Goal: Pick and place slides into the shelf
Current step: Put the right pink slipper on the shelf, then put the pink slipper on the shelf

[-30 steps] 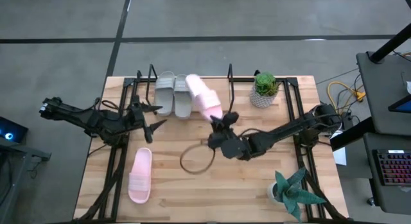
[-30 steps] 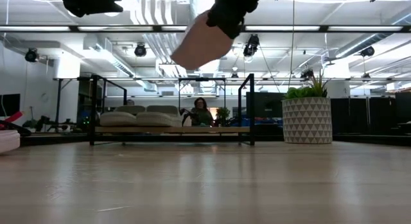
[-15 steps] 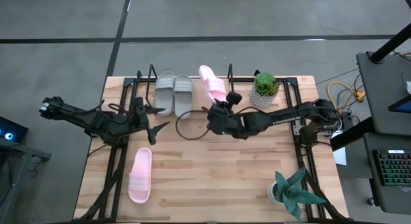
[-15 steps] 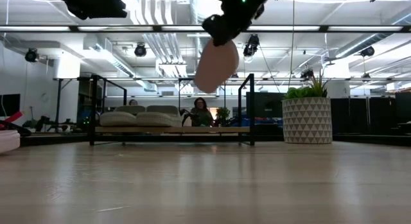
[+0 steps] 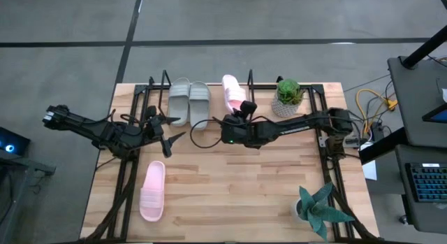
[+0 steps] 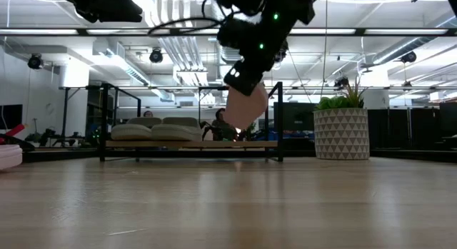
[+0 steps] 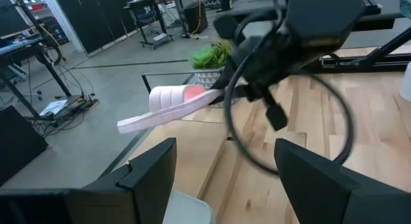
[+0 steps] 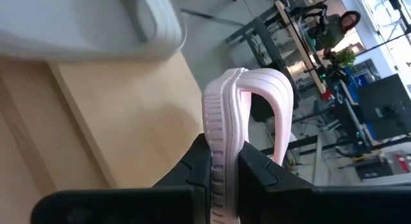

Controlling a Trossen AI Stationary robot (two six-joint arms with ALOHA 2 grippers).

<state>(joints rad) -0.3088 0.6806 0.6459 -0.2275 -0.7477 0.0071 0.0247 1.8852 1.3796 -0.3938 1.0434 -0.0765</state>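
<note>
pink slide (image 5: 233,92): clamped in right gripper (image 5: 237,115), over shelf (image 5: 165,82), 3 o'clock of grey pair (image 5: 189,101)
left gripper (image 5: 165,127): fingers apart, idle at 9 o'clock

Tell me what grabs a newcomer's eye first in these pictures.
The right gripper pinches a pale pink slide sandal by its sole edge, carrying it above the low black wire shelf, beside two grey slide sandals already parked there. A second pink slide sandal lies on the table near the waiting, open left gripper.
</note>
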